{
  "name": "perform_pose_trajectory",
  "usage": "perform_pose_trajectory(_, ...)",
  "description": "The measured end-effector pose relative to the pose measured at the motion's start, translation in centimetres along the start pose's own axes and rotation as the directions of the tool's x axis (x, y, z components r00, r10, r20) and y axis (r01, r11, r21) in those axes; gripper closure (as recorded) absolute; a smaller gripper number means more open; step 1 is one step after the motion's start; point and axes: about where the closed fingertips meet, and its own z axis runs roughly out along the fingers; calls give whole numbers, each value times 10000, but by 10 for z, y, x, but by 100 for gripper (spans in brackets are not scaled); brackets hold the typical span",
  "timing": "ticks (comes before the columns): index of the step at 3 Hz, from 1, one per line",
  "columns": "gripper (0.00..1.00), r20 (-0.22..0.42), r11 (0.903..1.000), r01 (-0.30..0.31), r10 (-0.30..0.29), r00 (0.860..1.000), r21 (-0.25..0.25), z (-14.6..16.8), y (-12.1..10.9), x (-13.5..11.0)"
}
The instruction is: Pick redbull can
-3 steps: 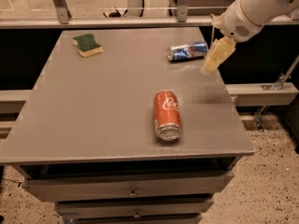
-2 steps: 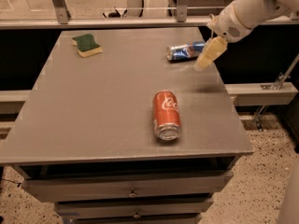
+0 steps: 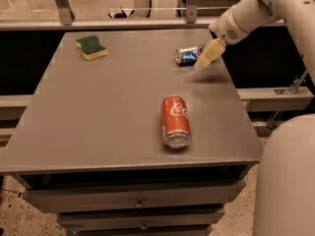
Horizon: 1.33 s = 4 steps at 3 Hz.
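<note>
One grey table (image 3: 113,107) fills most of what I can see, and the redbull can (image 3: 186,55) lies on its side near the table's far right corner, so I'll place everything else off that can. Next in size is the robot's white arm (image 3: 248,11), which reaches in from above and to the right of the can and slopes down toward it. A red Coca-Cola can (image 3: 175,120) also lies on its side, well apart from the redbull can on the near side. Its length runs front to back with one end facing me, and it sits out of the arm's line. A green and yellow sponge (image 3: 91,47) rests well apart to the left of the redbull can at about the same depth, also out of the way. The redbull can itself runs roughly left to right, silver end to the left, and its right end is hidden behind the gripper (image 3: 205,57). That gripper hangs just at the can's right end, angled down and leftward — whether it touches the can, and whether it is open or closed, I cannot tell, though it does not look to have hold of anything. As I judge it, the can lies immediately left of the gripper with its length pointing nearly at it — a grasp would want the gripper turned across that length, and nothing stands between them.
</note>
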Motion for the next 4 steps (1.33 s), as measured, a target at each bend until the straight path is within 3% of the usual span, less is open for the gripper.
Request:
perform_pose_trajectory(2, 0, -199, 9995, -58, 52, 9998, -323, 39, -11, -1)
perform_pose_trajectory(4, 41, -182, 9977, -127, 116, 9998, -659, 53, -9, -3)
